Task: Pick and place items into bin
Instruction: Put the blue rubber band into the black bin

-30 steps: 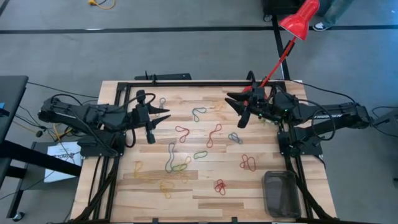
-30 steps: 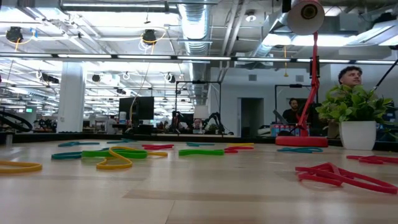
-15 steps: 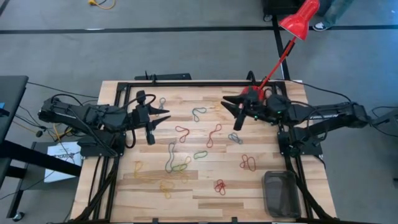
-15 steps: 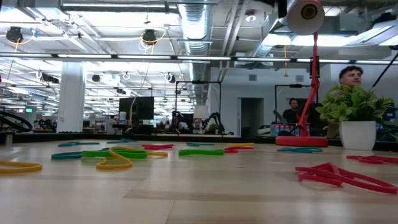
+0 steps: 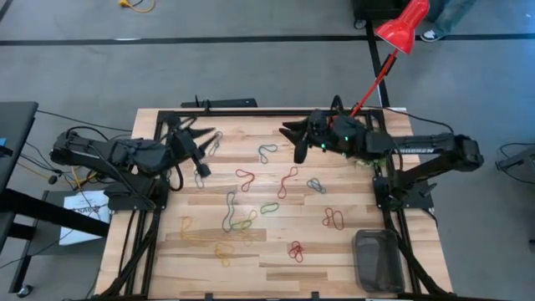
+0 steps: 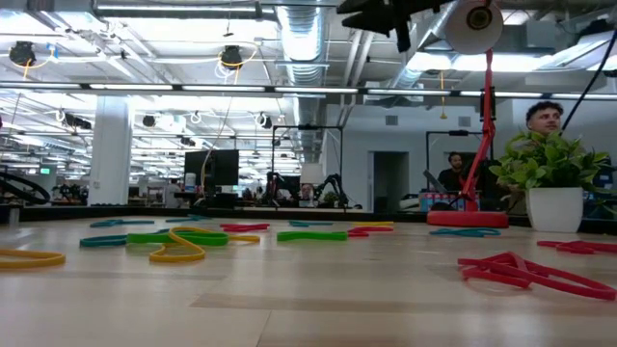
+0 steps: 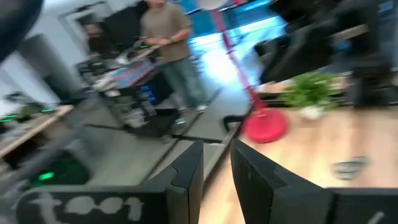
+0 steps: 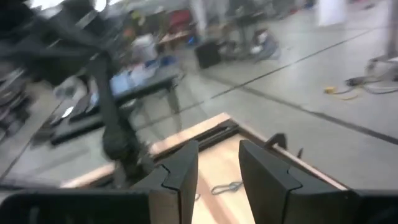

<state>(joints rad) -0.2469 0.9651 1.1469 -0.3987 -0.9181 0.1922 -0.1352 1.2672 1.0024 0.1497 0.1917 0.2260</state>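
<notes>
Across the wooden tabletop [image 5: 276,251], seen from above, the coloured loops [image 5: 244,221] lie scattered through the middle, while the bin [image 5: 378,259] sits empty near the corner at the right arm's side, at the edge farthest from the lamp, its long axis running parallel to that side edge. Only the high view shows the bin; the low view misses it and instead shows the loops flat on the wood, a green one [image 6: 310,235] stretched along the tabletop's width and a red one [image 6: 525,273] close to the camera. Both arms hang above the far half of the tabletop. The left gripper [image 5: 203,148] is near its side edge, over a pale loop [image 5: 216,138], and its wrist view shows its fingers [image 7: 186,171] a narrow gap apart with nothing between them. The right gripper [image 5: 297,142] reaches toward the middle, beside a grey-blue loop [image 5: 267,151], and its fingers [image 8: 177,168] stand parted and empty. A red lamp [image 5: 401,25] leans over the far corner; its round base [image 6: 468,219] and a potted plant [image 6: 552,178] show in the low view, with an open office and people behind.
</notes>
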